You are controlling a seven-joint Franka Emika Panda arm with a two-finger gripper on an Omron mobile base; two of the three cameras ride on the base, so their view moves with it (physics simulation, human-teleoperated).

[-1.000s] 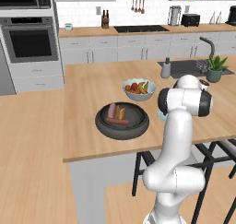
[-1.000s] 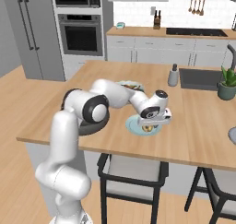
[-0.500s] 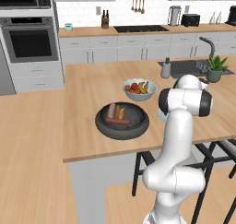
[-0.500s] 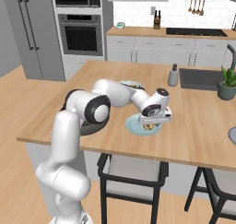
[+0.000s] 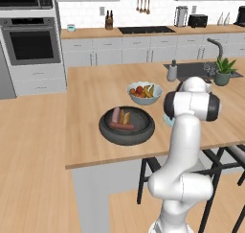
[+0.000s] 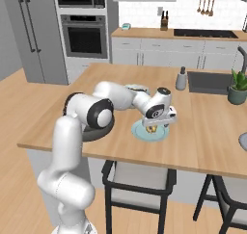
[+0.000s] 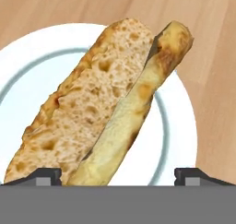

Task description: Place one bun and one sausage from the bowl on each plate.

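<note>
— Near the counter's front edge, what do you have under the claw [image 6: 153, 126]?

— I see its fingertips [image 7: 44, 174] spread wide apart, one at each side of my hand view, gripping nothing. Between them a bun [image 7: 99, 103] lies split open on a pale plate [image 7: 177, 121], resting on the plate and reaching under the left tip.

— Where is that plate on the counter [image 6: 212, 136]?

— Toward the front edge, right of the bowl [image 5: 127, 126]. From the right base camera I see the claw low over it.

— And the bowl?

— It sits left of the arm, a little in from the front edge. I can make out a sausage [image 5: 122, 126] lying across it, a second pinkish one upright beside it and a bun piece next to that.

— Farther back?

— A pale fruit bowl [image 5: 144, 93] just behind the dark one, then a soap bottle [image 5: 172, 72] by the sink [image 5: 191, 70] near the counter's far edge.
</note>
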